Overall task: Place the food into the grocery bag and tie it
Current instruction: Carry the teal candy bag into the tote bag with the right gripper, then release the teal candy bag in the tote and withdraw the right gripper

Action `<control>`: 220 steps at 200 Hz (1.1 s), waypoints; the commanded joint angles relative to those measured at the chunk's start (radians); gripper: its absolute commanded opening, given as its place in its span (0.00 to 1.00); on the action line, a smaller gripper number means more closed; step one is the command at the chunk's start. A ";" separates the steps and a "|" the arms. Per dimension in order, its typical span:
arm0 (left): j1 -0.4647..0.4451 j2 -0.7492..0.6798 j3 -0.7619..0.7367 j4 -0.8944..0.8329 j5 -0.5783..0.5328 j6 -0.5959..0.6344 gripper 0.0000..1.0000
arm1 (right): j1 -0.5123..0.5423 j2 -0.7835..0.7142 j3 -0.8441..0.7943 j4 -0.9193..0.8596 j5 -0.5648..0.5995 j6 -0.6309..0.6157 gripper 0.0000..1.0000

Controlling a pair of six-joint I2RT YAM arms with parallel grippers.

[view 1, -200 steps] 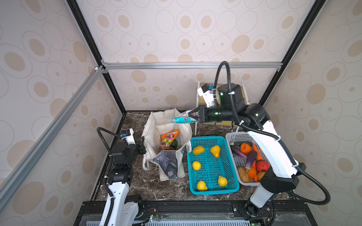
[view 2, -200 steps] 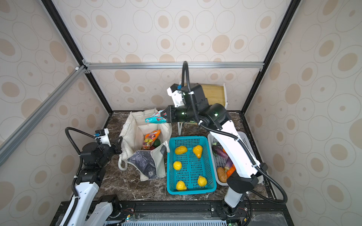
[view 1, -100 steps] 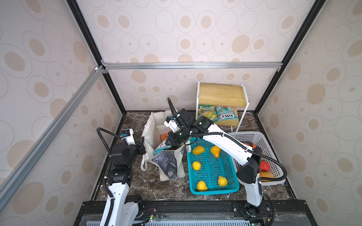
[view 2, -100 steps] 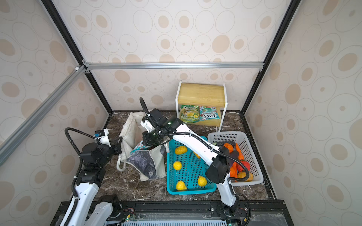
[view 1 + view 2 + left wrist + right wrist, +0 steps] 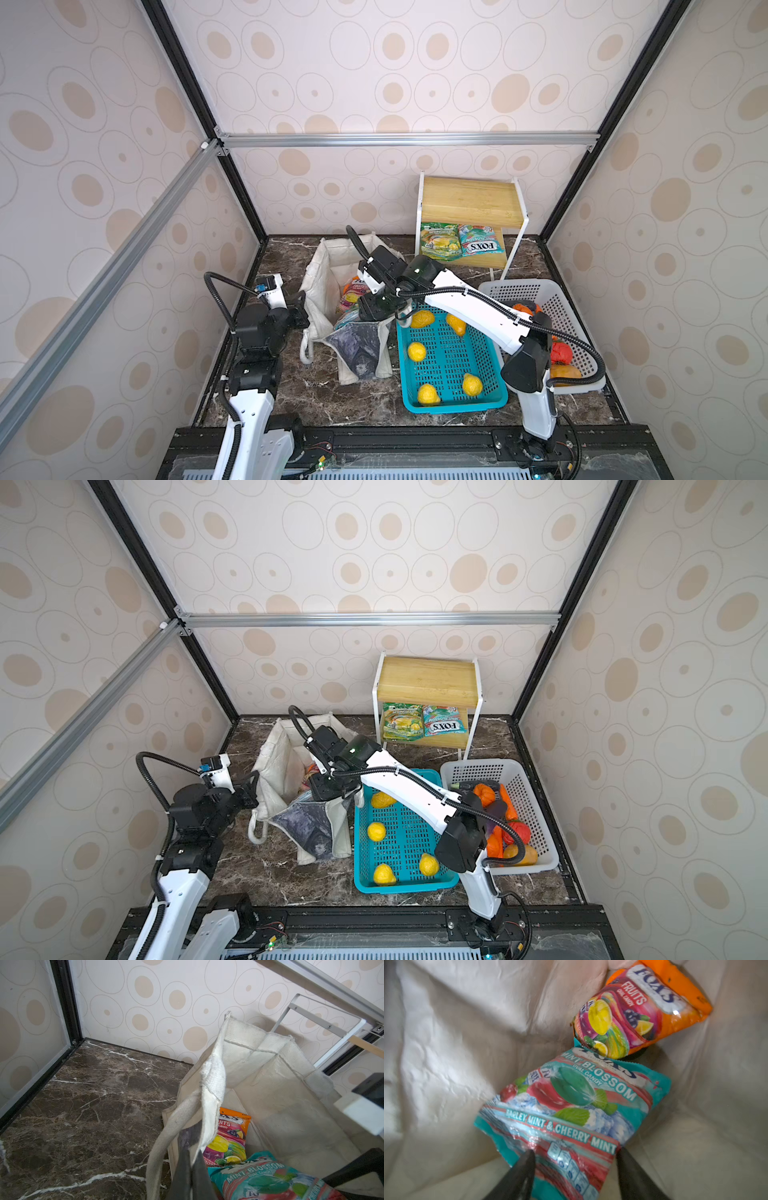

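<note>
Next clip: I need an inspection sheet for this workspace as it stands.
Surface: dark marble table, no spills seen.
Job's things: grocery bag stands open with the teal candy packet and orange candy packet inside. Toy produce lies in the white basket. Shelf packets sit on the shelf.
Clutter: teal basket holding yellow fruit.
Claws: left claw shut on the bag's rim. Right claw open inside the bag, over the teal packet.
Cables: left hose arches beside its arm. Right hose rises over the bag.
Surroundings: patterned walls and metal frame. Nothing else seen.
</note>
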 commanded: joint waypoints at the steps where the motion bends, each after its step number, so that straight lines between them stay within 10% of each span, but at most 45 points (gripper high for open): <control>1: 0.006 -0.017 0.004 0.036 -0.006 0.010 0.00 | 0.007 -0.098 0.033 -0.033 0.181 0.026 1.00; 43: 0.006 -0.018 0.005 0.037 -0.006 0.011 0.00 | -0.017 -0.235 -0.066 0.036 0.336 0.053 1.00; 94: 0.006 -0.020 0.003 0.040 0.001 0.010 0.00 | -0.165 -0.368 -0.393 0.238 0.110 0.150 0.98; 133: 0.006 -0.023 0.003 0.039 -0.002 0.010 0.00 | -0.175 -0.320 -0.424 0.319 -0.021 0.157 0.63; 155: 0.005 -0.013 0.011 0.034 -0.012 0.006 0.00 | -0.172 -0.276 -0.374 0.309 -0.089 0.159 0.00; 220: 0.006 0.059 0.369 -0.127 0.027 -0.051 0.00 | -0.105 -0.381 -0.252 0.292 0.007 0.130 0.00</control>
